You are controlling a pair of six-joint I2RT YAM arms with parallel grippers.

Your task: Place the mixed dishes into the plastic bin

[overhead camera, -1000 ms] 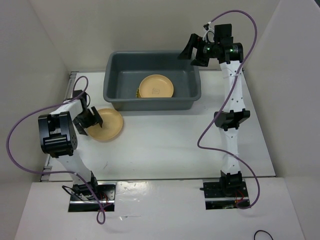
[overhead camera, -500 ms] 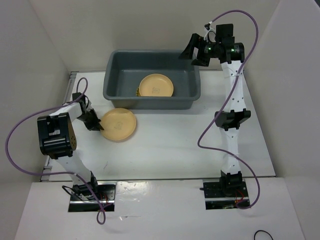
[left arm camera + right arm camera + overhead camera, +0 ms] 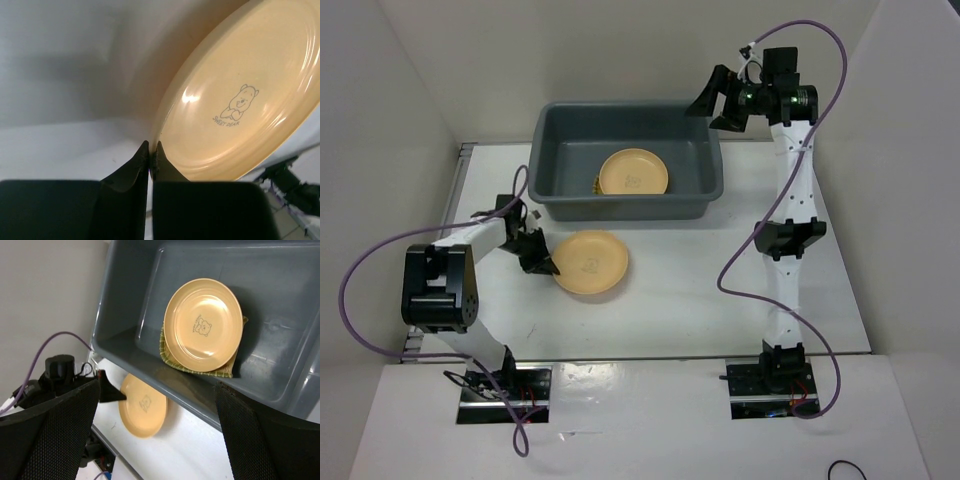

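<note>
An orange-yellow plate [image 3: 592, 262] with a small bear mark is in front of the plastic bin [image 3: 620, 209], over the white table. My left gripper [image 3: 549, 268] is shut on that plate's left rim; in the left wrist view the fingertips [image 3: 151, 148] pinch the rim of the tilted plate [image 3: 240, 100]. A second plate [image 3: 633, 172] lies inside the bin on a yellow-green checked cloth [image 3: 200, 371], only the cloth's greenish edge showing. My right gripper [image 3: 718, 103] hangs open and empty above the bin's far right corner, looking down into the bin [image 3: 130, 320].
White walls close in the table on the left, back and right. A metal rail [image 3: 462, 170] runs along the table's left edge. Purple cables loop beside both arms.
My left gripper has shut on the plate's rim and carried it to the right, away from the bin's left front corner. The right gripper has shifted slightly right and stayed open.
</note>
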